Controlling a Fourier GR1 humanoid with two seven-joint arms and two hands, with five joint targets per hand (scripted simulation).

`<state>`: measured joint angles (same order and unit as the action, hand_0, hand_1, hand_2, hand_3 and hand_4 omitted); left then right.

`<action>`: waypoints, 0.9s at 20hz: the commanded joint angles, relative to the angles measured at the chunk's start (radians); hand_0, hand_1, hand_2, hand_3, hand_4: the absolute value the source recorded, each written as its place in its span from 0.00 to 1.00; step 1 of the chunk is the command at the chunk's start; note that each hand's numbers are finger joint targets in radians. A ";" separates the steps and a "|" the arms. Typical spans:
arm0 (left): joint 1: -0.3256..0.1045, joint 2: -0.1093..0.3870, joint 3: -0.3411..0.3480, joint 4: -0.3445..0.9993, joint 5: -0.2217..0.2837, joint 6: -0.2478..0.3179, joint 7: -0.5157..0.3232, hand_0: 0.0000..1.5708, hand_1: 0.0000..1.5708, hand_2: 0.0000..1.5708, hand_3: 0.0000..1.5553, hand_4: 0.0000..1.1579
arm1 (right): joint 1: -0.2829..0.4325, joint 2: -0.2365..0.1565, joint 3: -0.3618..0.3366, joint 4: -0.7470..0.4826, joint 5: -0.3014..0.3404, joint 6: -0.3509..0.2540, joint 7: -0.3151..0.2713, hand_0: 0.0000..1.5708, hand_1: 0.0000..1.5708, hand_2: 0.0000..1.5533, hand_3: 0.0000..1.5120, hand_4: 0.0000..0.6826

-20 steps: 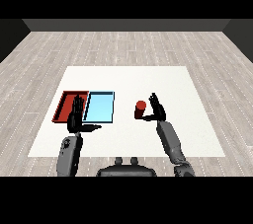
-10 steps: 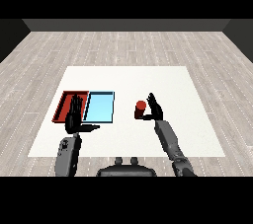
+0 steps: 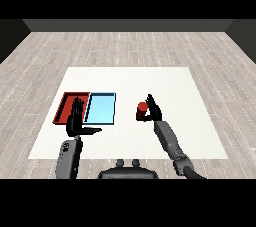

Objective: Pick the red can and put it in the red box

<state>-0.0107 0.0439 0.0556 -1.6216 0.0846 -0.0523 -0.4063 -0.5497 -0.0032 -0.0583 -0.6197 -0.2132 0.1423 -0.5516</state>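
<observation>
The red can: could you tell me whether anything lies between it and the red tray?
Yes. The light blue tray lies between the red can and the red tray, and the left hand hovers over the red tray's near edge. The right hand is beside the can.

— What colours are showing around the hands?

— The can (image 3: 142,109) beside the right hand (image 3: 153,111) is showing plain red, a little darker down its side. That hand is looking black, and the forearm (image 3: 169,140) behind it is showing grey.

— And by the left hand (image 3: 75,121)?

— It is also looking black. The red tray (image 3: 65,107) is lying just beyond its fingers, with a darker red rim, and the light blue tray (image 3: 101,108) is sitting to that hand's right, edged in a deeper blue.

— The surfaces?

— The table (image 3: 165,83) under both hands is showing plain white; the floor (image 3: 128,46) beyond is showing pale grey wood planks.
</observation>
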 commanded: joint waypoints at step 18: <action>-0.016 -0.022 -0.009 0.001 -0.013 0.036 0.000 0.00 0.00 0.00 0.00 0.00 | -0.156 0.003 0.176 0.217 -0.150 -0.171 -0.046 0.00 0.00 0.00 0.00 0.00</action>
<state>-0.0251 0.0342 0.0575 -1.5907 0.0829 -0.0427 -0.4316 -0.6872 -0.0005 0.1328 -0.4083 -0.3883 0.0366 -0.6268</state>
